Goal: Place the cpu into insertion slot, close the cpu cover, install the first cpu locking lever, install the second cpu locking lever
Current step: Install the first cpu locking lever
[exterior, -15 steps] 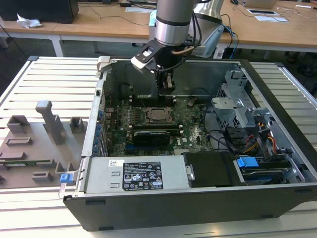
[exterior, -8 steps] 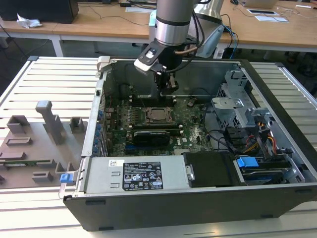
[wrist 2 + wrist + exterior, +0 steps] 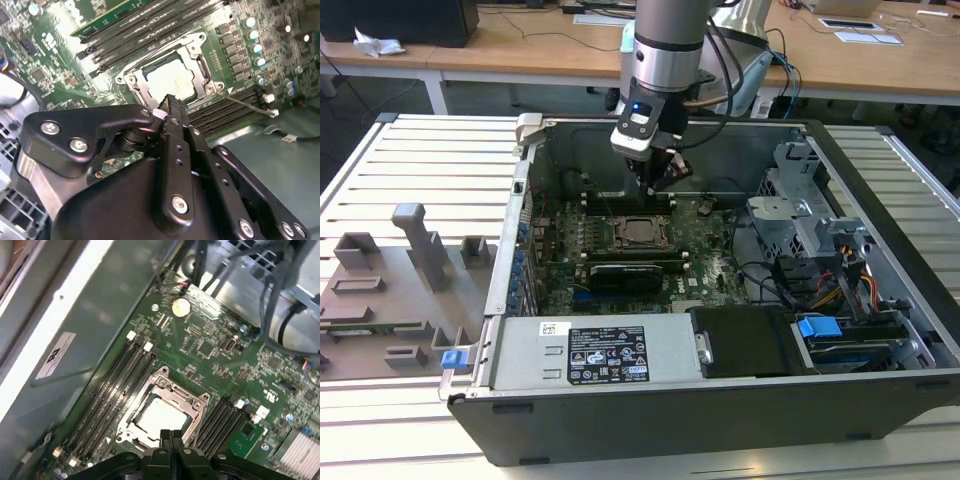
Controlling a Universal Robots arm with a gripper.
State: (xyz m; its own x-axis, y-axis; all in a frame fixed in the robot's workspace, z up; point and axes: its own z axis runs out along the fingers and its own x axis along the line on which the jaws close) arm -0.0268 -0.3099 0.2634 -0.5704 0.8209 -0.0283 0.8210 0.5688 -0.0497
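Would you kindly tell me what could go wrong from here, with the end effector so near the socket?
1. The shut black end effector points at the thin silver-grey metal cover frame; pressing off-line might load the silver-topped square chip inside its window.
2. A thin metal lever rod juts out across the long black memory slots; a push could slip off it and strike them.

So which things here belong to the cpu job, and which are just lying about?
Job: cpu, seated; cover down around it; lever beside it; gripper, shut, just above.
Lying about: power supply, drive cage, grey fixtures, coin battery.
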